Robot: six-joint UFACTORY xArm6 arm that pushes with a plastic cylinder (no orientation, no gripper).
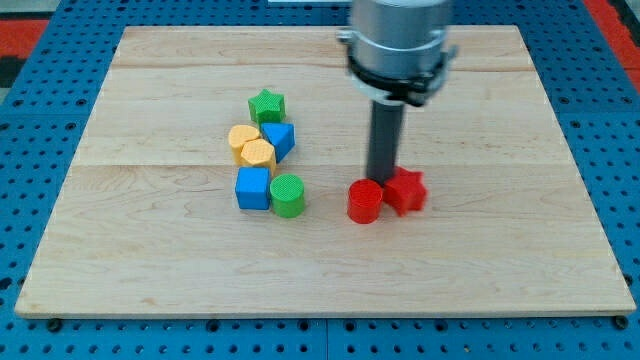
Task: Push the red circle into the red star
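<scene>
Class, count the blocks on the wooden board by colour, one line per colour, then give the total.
Red: 2, circle and star
Green: 2, star and cylinder
Blue: 2
Yellow: 2
Total: 8

A robotics lab bench: a wooden board (320, 260) on a blue pegboard (40, 120) (rows of holes), robot arm (398, 40) overhead

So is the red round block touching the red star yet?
Touching: the red circle sits against the red star, no gap showing. My tip stands just behind them.
</scene>
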